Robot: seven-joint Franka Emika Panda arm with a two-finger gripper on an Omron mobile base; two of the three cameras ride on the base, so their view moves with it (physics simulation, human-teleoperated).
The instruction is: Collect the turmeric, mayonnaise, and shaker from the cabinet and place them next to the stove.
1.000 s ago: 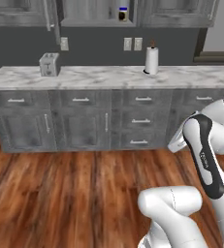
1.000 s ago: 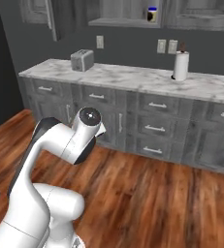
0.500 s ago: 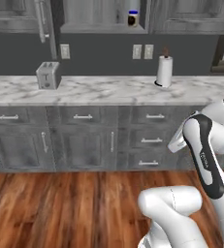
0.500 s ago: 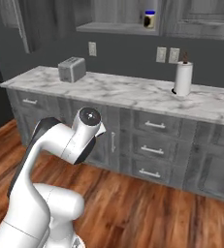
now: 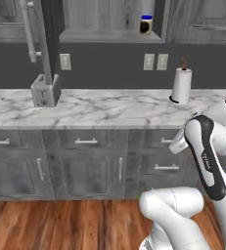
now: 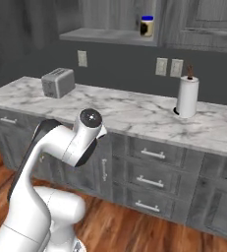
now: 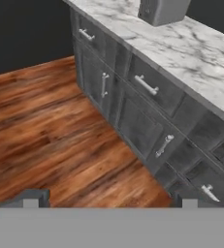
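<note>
The mayonnaise (image 5: 146, 24) is a jar with a blue lid, standing on the open shelf of the cabinet (image 5: 109, 35), high above the counter. The right base view has the mayonnaise (image 6: 146, 26) on the same cabinet shelf (image 6: 105, 35). The cabinet door stands swung open at the left, its long bar handle (image 5: 29, 30) hanging vertical. My gripper (image 7: 109, 201) is open with nothing between its fingertips (image 7: 31, 198); it looks down at the wood floor and the lower drawers, far below the shelf. The turmeric, the shaker and the stove are out of view.
A marble counter (image 5: 104, 107) runs across, with a toaster (image 5: 45, 90) at the left and a paper-towel roll (image 5: 181, 85) at the right. Grey drawers and doors (image 5: 85, 161) sit below it. My folded arm (image 6: 70, 142) stands in front of the counter over wood floor (image 7: 45, 135).
The whole scene has grown and shifted: the base has driven closer to the counter. The arm keeps its folded pose and the gripper stays open.
</note>
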